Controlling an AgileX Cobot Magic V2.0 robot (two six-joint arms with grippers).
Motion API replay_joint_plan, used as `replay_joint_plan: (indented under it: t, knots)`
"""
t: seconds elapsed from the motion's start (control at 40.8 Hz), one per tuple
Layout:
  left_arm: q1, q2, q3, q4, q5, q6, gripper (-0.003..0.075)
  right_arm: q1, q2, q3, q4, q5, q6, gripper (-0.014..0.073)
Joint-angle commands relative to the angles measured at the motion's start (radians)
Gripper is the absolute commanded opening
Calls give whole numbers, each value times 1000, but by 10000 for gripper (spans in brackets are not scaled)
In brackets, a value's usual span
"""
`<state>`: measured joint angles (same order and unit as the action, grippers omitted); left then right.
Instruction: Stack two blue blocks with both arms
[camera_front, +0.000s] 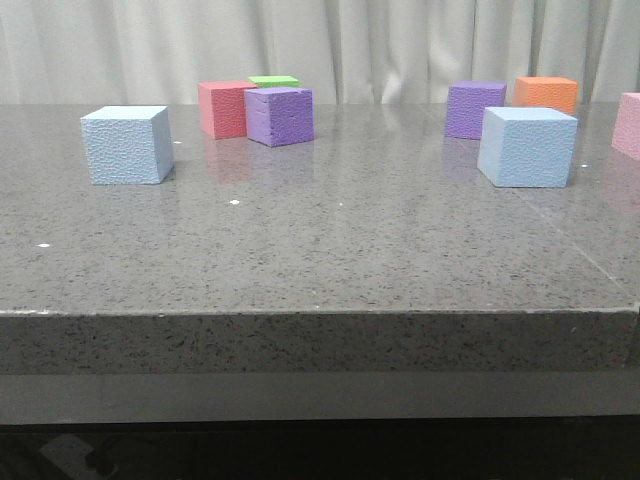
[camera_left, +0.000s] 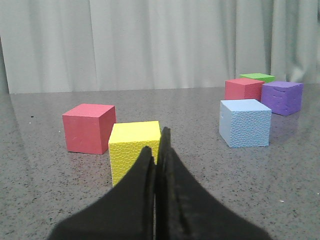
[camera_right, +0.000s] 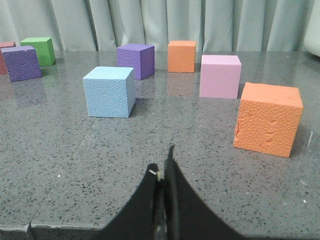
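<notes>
Grey curtains back a speckled bench (camera_front: 320, 250) where two blue blocks, at nine o'clock (camera_front: 127, 145) and three o'clock (camera_front: 527, 146), sit unstacked, both arms' jaws pressed closed, empty.

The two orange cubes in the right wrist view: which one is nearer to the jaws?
The larger-looking orange cube, standing beside the pink cube. The other orange cube sits far back near the curtain.

Low front view, wrist views – shared table (camera_front: 330, 240)

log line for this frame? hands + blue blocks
phase: pre-grasp | left hand: shut, empty | right hand: shut, empty | left blue block: on table, untouched | right blue block: on table, untouched | stack: not started
</notes>
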<state>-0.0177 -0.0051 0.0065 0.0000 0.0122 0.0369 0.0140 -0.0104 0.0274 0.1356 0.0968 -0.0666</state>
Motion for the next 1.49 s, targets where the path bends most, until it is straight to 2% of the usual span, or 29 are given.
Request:
replay_joint_plan:
  t: [0.0,0.441,0.784,0.906,1.127,1.371,1.469]
  knots:
    - [-5,-18,1,-10,-73,-9,-20,-5,-19,-6,0,-83,-5,-66]
    - [-5,-18,1,-10,-73,-9,-20,-5,-19,-6,0,-83,-5,-66]
    - [-5,-18,-1,-12,-123,-9,-20,-5,-19,-10,-4,-151,-5,-66]
    - [-5,-18,-56,-112,-110,-11,-20,-5,-19,-102,-4,-97,-5,-66]
    - [-5,43,-349,-127,84,-11,-20,-5,13,-379,-88,129,-5,-66]
    - [-5,299,-715,-83,501,-11,-20,-5,203,-671,-115,372,-5,-66]
    - [-5,390,-773,-83,548,-11,-20,-5,290,-730,-115,476,-5,-66]
